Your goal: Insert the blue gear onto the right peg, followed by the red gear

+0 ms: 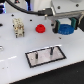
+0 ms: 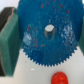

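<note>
The blue gear sits between my gripper's green fingers at the exterior view's upper right. In the wrist view the blue gear fills the space between the pads, and its toothed rim touches them. The jaws are closed on its rim. The red gear lies on the white table to the exterior view's left of the blue gear, and also shows in the wrist view. The grey base plate lies nearer the front, with the right peg and a second peg upright on it.
A beige block-like object stands at the exterior view's left. A black cable loops across the back. The arm's white body hangs over the back right.
</note>
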